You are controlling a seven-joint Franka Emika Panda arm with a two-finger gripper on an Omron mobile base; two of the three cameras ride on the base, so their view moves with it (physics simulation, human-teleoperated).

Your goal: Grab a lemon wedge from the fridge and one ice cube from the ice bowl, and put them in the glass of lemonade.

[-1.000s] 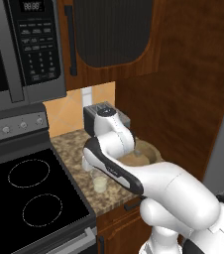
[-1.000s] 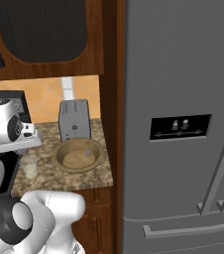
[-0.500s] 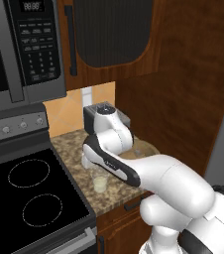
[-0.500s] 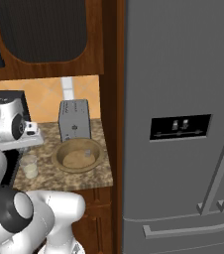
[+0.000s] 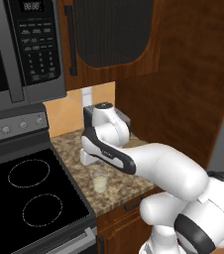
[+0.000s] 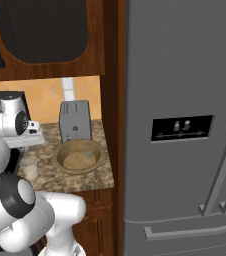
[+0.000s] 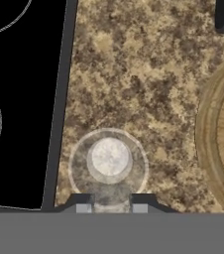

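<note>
We work over a speckled brown granite bench (image 5: 129, 181) between a black cooktop (image 5: 29, 203) and the tall grey fridge (image 6: 185, 125), under dark wood cabinets. The glass of lemonade (image 7: 108, 161) stands near the cooktop edge, pale liquid inside. The ice bowl (image 6: 79, 156) sits at its three o'clock, before a toaster (image 6: 75, 120). Our end effector (image 7: 111, 207) hangs above the glass, fingertips narrowly apart; whether it pinches anything we cannot tell.
</note>
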